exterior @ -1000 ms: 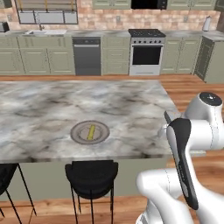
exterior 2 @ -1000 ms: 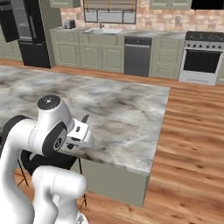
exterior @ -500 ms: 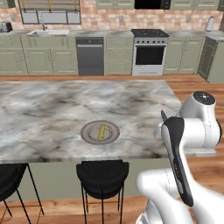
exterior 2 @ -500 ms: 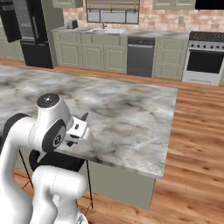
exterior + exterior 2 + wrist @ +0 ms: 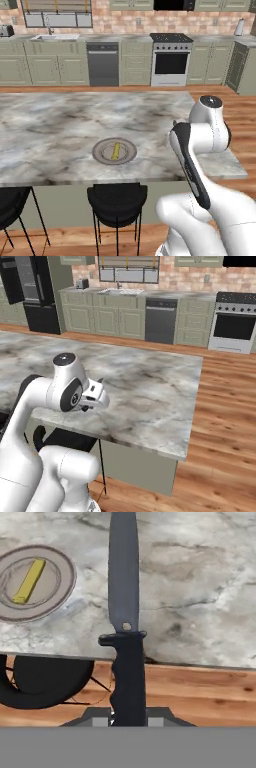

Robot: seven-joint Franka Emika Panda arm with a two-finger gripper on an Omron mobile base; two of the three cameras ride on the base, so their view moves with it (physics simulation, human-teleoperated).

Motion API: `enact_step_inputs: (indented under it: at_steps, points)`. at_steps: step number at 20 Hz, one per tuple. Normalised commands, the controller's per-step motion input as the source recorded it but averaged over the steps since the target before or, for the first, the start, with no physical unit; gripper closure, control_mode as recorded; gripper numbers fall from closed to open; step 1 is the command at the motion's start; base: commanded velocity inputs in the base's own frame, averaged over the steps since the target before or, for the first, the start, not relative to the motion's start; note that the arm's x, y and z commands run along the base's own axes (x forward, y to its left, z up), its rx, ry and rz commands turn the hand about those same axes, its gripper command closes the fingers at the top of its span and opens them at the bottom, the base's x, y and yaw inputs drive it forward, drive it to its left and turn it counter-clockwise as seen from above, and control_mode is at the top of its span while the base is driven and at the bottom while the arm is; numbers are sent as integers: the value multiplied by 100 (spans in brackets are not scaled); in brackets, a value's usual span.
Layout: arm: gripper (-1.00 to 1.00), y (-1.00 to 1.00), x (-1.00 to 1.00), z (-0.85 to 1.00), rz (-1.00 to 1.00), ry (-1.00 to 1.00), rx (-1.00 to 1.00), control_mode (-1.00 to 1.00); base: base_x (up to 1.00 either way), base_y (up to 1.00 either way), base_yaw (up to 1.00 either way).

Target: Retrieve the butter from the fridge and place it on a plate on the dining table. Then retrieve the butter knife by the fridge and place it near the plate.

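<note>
Beside the plate (image 5: 31, 582) (butter (image 5: 29, 581) aboard), the tool (image 5: 128, 719) grips the butter knife (image 5: 125, 627).

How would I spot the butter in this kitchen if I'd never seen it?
Find the big marble-topped dining table in the middle of the kitchen. Near its front edge sits a round grey-beige plate. The butter is the thin yellow stick lying in its centre, the one bright thing there.

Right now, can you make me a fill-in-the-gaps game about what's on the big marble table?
1. The yellow butter lies on a round ____.
2. The jaws are shut on the handle of a dark ____.
3. The plate sits on the ____ table.
4. Under the table edge stands a black ____.

Missing words: plate; knife; marble; stool
</note>
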Motion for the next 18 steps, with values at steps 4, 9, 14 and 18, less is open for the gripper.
enact_step_inputs:
  at_steps: [4, 9, 14, 18]
  points:
    - [100, 0, 90, -19, 10, 10, -2, -100, 0, 0, 0]
    - [100, -3, 100, -39, 15, 3, 0, -100, 0, 0, 0]
    - [100, 0, 83, -52, 12, 1, -6, -100, 0, 0, 0]
    - [100, 6, 66, -55, 4, 2, -12, -100, 0, 0, 0]
